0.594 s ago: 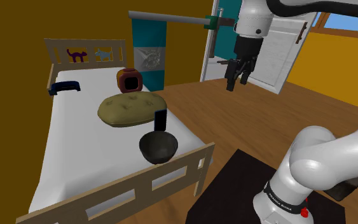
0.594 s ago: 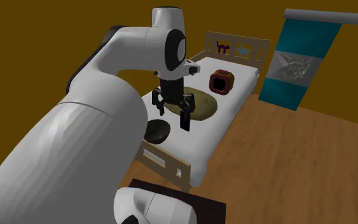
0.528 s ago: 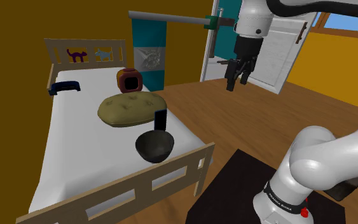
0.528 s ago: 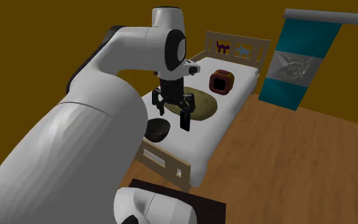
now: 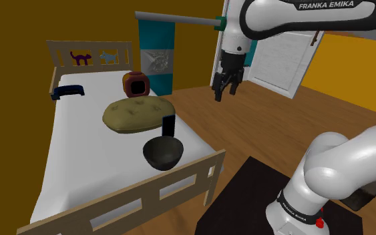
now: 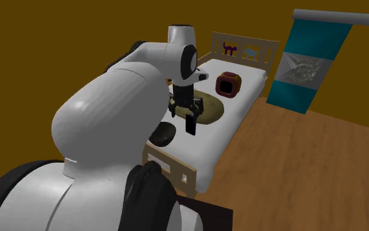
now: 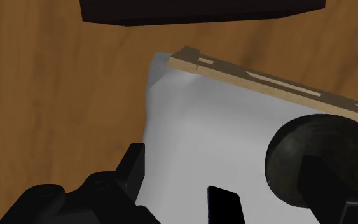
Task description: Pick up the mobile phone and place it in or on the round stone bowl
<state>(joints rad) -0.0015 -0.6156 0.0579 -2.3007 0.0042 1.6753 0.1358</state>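
One swing brought the end effector [image 5: 222,92], spread and empty, leftward in frame; the mobile phone [image 5: 169,125] remains ungrasped.

"FRANKA EMIKA" stood in pale capitals on the arm's upper link [image 5: 326,8], upper right of the shoulder view; the print on the black base band [image 5: 294,208] was too small to read.

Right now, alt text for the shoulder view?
The black gripper, fingers open, hangs in mid-air against the wood floor, right of a white bed. On the bed, a black phone stands upright between an olive cushion and a dark round bowl.
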